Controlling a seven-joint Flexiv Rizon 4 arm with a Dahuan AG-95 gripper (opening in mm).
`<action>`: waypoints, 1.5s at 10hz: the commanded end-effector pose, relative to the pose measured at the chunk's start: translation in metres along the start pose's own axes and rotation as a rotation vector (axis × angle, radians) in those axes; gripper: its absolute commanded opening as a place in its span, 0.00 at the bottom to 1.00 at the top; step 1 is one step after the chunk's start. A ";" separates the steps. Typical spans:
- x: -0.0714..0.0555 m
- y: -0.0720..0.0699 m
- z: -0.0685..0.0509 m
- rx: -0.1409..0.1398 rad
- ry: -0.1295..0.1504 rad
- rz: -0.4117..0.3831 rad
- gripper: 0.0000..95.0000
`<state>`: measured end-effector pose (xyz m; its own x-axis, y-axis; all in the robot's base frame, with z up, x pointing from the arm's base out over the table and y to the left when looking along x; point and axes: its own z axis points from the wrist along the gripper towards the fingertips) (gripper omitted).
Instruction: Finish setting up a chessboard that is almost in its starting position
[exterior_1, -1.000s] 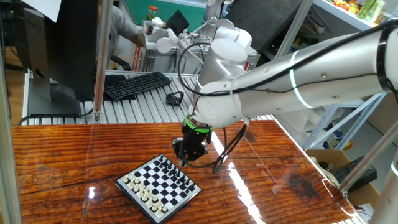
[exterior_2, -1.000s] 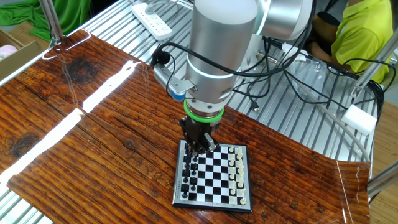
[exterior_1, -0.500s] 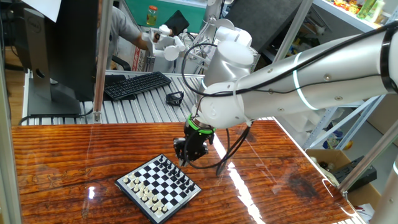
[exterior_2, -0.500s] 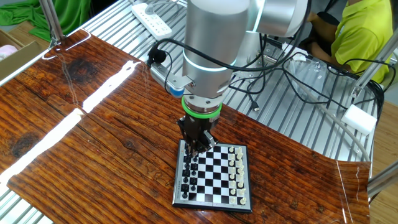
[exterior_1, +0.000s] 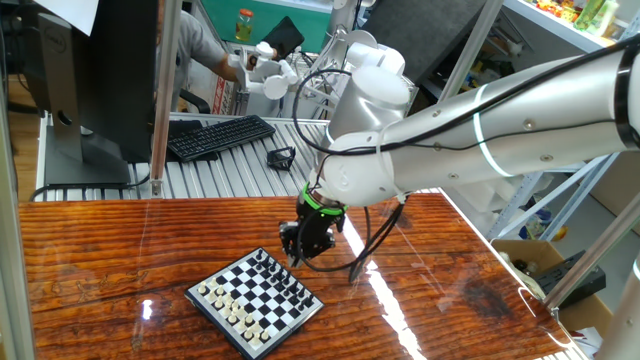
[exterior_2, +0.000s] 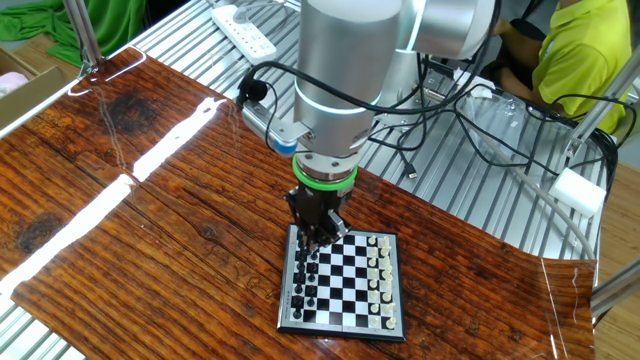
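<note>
The chessboard (exterior_1: 254, 300) (exterior_2: 345, 283) is a small square board with a dark rim on the wooden table. Black pieces (exterior_2: 303, 282) stand along one edge and white pieces (exterior_2: 380, 280) along the opposite edge. My gripper (exterior_1: 296, 255) (exterior_2: 312, 240) hangs straight down over the black side, at the board's far corner, its fingertips several centimetres above the black pieces. The fingers are close together. I cannot tell whether a piece is between them.
A keyboard (exterior_1: 220, 136) and a monitor (exterior_1: 85, 90) stand on the metal bench behind the table. Cables (exterior_2: 440, 120) and a power strip (exterior_2: 245, 30) lie on the bench. A person in a yellow shirt (exterior_2: 575, 50) sits nearby.
My arm shifted slightly between one second ago and half a second ago. The gripper has stayed over the board's black side since then.
</note>
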<state>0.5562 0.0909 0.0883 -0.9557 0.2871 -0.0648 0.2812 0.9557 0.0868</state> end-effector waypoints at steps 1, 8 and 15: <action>0.001 0.000 -0.002 0.001 0.004 0.002 0.00; -0.008 0.013 0.002 0.001 0.001 0.062 0.00; -0.043 0.052 0.001 0.020 0.009 0.135 0.00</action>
<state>0.6149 0.1294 0.0965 -0.9078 0.4170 -0.0446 0.4134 0.9077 0.0718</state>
